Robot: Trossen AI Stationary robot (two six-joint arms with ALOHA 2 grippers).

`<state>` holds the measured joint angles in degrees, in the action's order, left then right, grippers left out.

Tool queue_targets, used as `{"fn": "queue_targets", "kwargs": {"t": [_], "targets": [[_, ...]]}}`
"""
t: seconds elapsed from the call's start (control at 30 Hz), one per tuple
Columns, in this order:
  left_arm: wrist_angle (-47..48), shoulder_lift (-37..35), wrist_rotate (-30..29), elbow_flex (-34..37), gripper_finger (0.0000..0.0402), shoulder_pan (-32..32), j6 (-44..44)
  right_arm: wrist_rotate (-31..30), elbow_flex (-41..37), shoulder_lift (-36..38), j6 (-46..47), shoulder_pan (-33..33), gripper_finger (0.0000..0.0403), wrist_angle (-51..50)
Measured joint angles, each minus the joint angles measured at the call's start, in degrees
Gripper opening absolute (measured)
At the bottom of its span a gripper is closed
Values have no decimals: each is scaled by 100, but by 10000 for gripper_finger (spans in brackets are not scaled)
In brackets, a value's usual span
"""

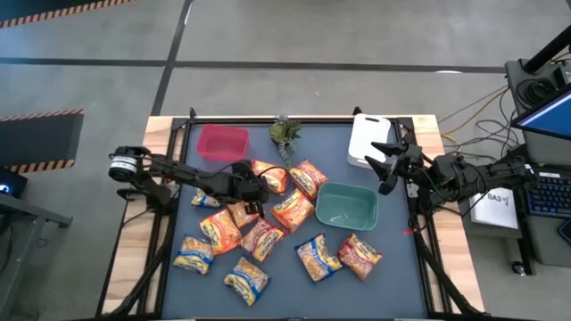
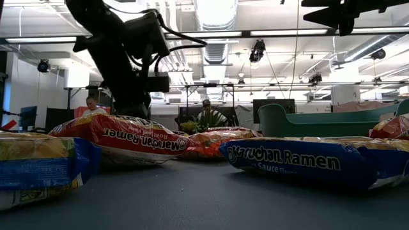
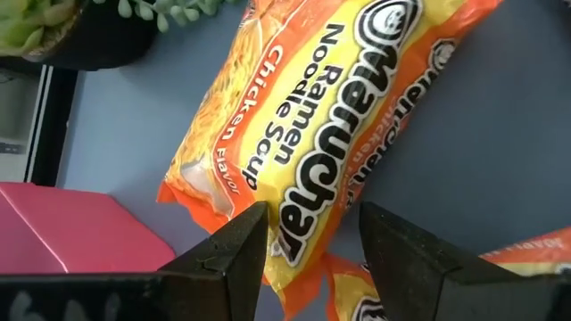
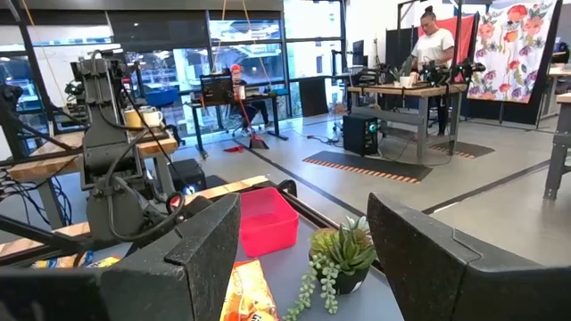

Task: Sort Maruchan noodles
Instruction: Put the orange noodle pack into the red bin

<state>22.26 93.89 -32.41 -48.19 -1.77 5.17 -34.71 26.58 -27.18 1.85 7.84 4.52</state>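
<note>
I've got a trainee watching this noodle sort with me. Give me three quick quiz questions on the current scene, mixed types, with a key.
1. True or false: the left tool is shut on an orange Maruchan chicken packet.
2. Multiple choice: which bin lies nearest the small green plant? A) pink bin B) teal bin C) white bin
3. Fill in: the right tool hangs over the table's ___ edge, beside the white bin.

Key: 1 false, it is open, just above the packet. 2 A. 3 right.
</note>
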Motion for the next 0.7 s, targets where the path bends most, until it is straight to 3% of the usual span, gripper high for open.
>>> {"fn": "queue_targets", "kwargs": {"t": [0.4,0.7], "targets": [[-642,0,-187,378,150,40,99,-1,-1,0,-38,0,233,-1],[-634,-1,-316,388,53,38,217,-1,-1,0,-59,0,233,-1]]}}
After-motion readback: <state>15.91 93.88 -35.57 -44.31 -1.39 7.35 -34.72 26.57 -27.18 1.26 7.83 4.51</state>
